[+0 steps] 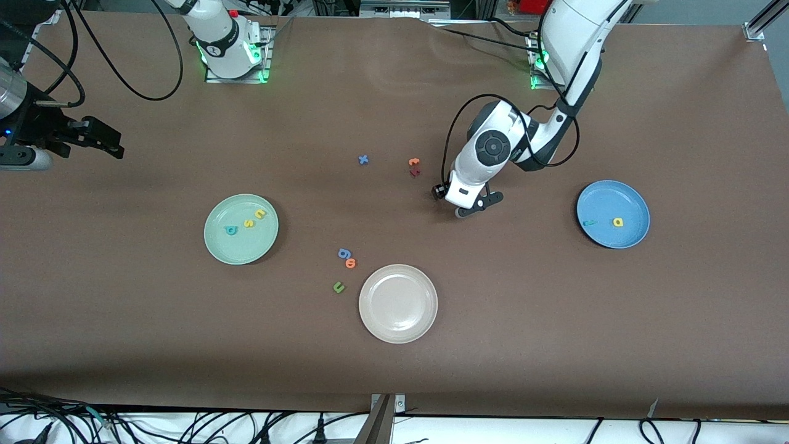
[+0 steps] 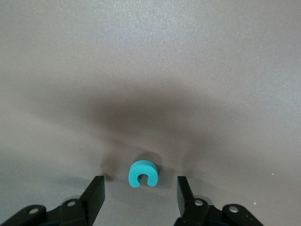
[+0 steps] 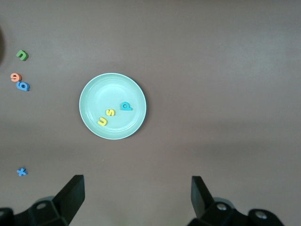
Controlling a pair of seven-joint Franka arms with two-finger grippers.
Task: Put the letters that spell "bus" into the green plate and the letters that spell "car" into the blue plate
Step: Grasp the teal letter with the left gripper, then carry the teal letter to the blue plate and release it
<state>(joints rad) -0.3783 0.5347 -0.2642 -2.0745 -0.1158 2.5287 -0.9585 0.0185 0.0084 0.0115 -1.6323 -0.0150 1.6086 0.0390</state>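
A: Where was the left gripper (image 2: 139, 194)?
B: Low over the bare table (image 1: 555, 320), mid-table between the beige plate (image 1: 398, 303) and the blue plate (image 1: 613, 214). Fingers (image 2: 95, 192) apart, one on each side of the teal "c" (image 2: 143, 173), not touching it. The "c" lay flat on the table.

A: Blue plate contents?
B: Yellow "a" (image 1: 617, 222) and teal "r" (image 1: 588, 222), apart from each other. Plate sat toward the left arm's end.

A: Green plate (image 1: 241, 229)?
B: Teal "b" (image 1: 231, 230), yellow "s" (image 1: 248, 223), yellow "u" (image 1: 260, 214) in a row inside it.

A: Right gripper (image 3: 137, 194)?
B: Waiting up high at the right arm's edge of the table, fingers wide apart, nothing held.

A: Strays?
B: Blue "x" (image 1: 363, 160), orange "t" (image 1: 414, 162) with a dark red letter (image 1: 415, 172) touching it. Periwinkle "g" (image 1: 344, 253), an orange letter (image 1: 351, 263) and green "u" (image 1: 338, 287) beside the beige plate.
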